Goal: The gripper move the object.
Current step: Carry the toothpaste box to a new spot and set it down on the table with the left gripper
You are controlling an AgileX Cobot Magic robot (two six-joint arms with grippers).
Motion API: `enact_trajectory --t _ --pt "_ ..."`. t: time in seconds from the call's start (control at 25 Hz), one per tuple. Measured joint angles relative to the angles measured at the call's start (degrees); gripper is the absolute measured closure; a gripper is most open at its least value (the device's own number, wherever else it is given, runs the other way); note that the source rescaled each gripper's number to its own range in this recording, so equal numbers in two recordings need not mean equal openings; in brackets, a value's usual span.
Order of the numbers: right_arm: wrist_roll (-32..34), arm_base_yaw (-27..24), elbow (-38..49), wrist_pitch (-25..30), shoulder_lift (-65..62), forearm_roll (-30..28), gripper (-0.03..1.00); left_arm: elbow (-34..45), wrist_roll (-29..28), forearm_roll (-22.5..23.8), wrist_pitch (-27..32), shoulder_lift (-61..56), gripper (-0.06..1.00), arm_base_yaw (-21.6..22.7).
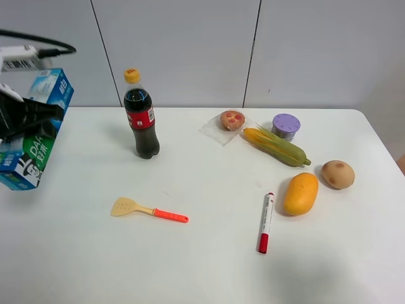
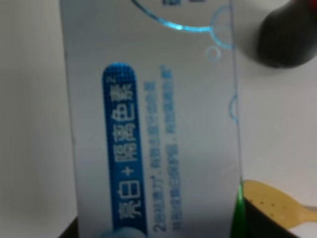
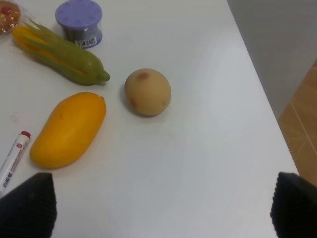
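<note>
The toothpaste box (image 1: 53, 89) is light blue and green with white lettering. It hangs tilted at the far left of the exterior high view, off the white table (image 1: 209, 272). My left gripper (image 1: 30, 118) is shut across its middle. The left wrist view is filled by the box's printed face (image 2: 148, 124). My right gripper (image 3: 163, 208) is open and empty above the table's right side, with its black fingertips (image 3: 28, 203) wide apart. It is out of the exterior high view.
A cola bottle (image 1: 142, 117) stands at the back left, and a yellow spatula (image 1: 149, 209) with an orange handle lies in front of it. To the right lie a red-and-white marker (image 1: 266, 223), a mango (image 1: 300, 193), a potato (image 1: 337, 174), corn (image 1: 278, 145), a purple can (image 1: 286, 125) and a wrapped pastry (image 1: 231, 121).
</note>
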Motion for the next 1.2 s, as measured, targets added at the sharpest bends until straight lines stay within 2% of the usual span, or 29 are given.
enact_trajectory --t 0.16,0.6,1.2 --pt "0.0 0.0 0.0 0.0 0.0 0.0 -0.03 2.32 0.28 0.0 -4.77 6.78 0.93 0.0" --pt "0.0 0.0 0.0 0.0 0.0 0.0 -0.03 2.32 0.28 0.0 -15.77 19.85 0.93 0.0" --pt "0.0 0.0 0.0 0.0 0.0 0.0 -0.03 2.32 0.41 1.09 -25.31 30.53 0.93 0.0"
